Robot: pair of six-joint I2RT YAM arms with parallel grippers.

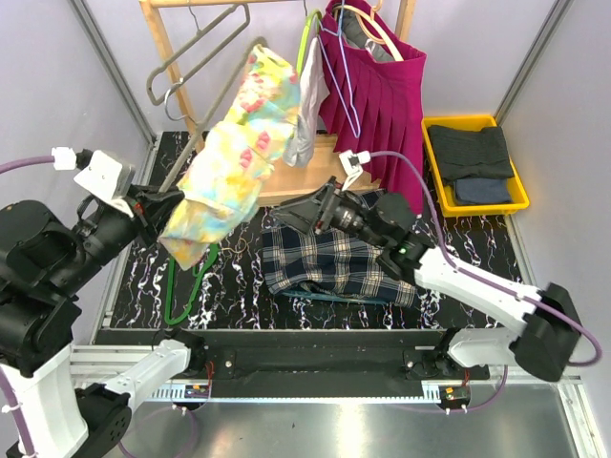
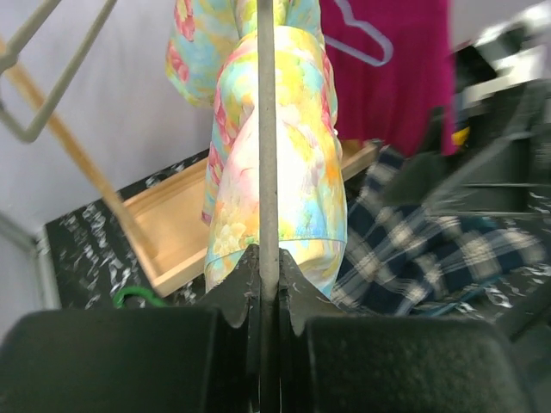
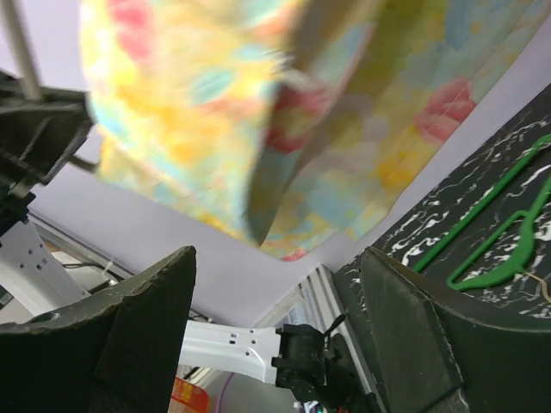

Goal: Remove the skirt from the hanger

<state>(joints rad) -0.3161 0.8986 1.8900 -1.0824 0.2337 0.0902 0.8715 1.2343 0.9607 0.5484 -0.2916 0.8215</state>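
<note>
a magenta pleated skirt (image 1: 382,86) hangs on the light wooden rack (image 1: 406,19) at the back. a yellow plastic bin (image 1: 477,209) at far right holds dark folded clothes (image 1: 470,151). a navy-and-white plaid garment (image 1: 329,258) lies on the black marbled tabletop (image 1: 239,291), with a green plastic hanger (image 1: 169,296) well to its left.

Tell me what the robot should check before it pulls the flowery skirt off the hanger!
1. Left gripper shut on the grey hanger: ok.
2. Floral skirt hanging from that hanger: ok.
3. Right gripper open: ok.
4. Skirt cloth inside the open right gripper: not ok, the cloth lies beyond it.
5. How the skirt is fastened to the hanger: cannot tell.
</note>
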